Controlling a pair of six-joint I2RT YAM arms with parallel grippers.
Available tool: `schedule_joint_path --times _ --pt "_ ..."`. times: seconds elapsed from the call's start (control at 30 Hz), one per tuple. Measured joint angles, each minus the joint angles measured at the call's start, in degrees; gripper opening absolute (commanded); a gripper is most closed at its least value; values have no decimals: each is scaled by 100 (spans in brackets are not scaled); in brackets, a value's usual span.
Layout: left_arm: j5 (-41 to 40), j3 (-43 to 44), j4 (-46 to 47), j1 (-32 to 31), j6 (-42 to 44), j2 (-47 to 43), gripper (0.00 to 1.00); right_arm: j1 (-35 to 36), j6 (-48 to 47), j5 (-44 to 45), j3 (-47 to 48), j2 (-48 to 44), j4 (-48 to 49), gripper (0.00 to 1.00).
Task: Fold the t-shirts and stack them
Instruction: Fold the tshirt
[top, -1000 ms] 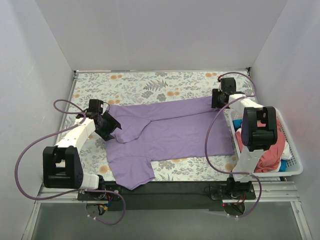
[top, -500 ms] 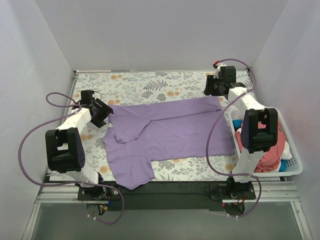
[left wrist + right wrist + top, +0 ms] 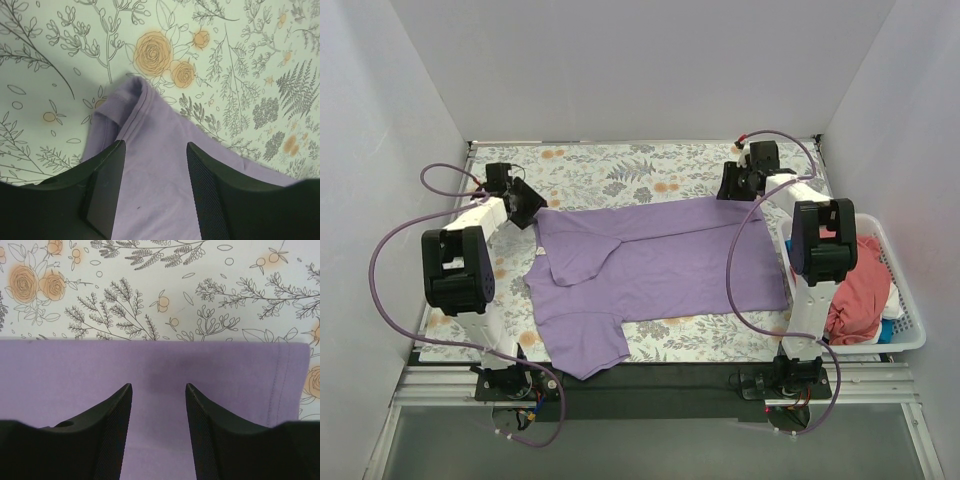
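Left gripper (image 3: 156, 150): jaws apart with a clear gap, nothing clamped. It sits over the far left corner of the lavender t-shirt (image 3: 160, 165); whether its fingers (image 3: 105, 190) touch the cloth cannot be told. In the overhead view the left gripper (image 3: 525, 200) is at that same corner.

Right gripper (image 3: 158, 390): jaws likewise apart and empty, over the shirt's far right corner, just inside its far edge. Contact is unclear here too. Overhead, the right gripper (image 3: 732, 185) is at the shirt's far edge.

Lavender t-shirt (image 3: 660, 265): spread out on the floral table cover (image 3: 620, 170), lengthwise left to right.
- One sleeve is folded over onto the body; the other sticks out toward the near edge.
- The left corner is bunched, with a rolled seam.
- The far edge at the right is straight and flat, with a stitched hem down the side.

Coral-pink t-shirt (image 3: 860, 290): crumpled in the white slatted basket (image 3: 910, 320), right of the table.
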Motion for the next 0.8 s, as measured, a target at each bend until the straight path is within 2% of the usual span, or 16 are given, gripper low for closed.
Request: schedule_joint_path --times 0.13,0.27,0.43,0.6,0.8 --pt "-15 111 120 0 31 120 48 -15 2 -24 151 68 48 53" --pt "-44 125 127 -2 55 363 33 -46 4 -59 188 140 140 53" --pt "-114 122 87 0 63 527 34 -83 26 -74 188 236 155 53" --pt "-251 122 79 -2 68 527 40 -114 57 -87 188 315 188 53" --pt "-413 122 76 0 151 527 40 -133 96 -90 186 378 249 53"
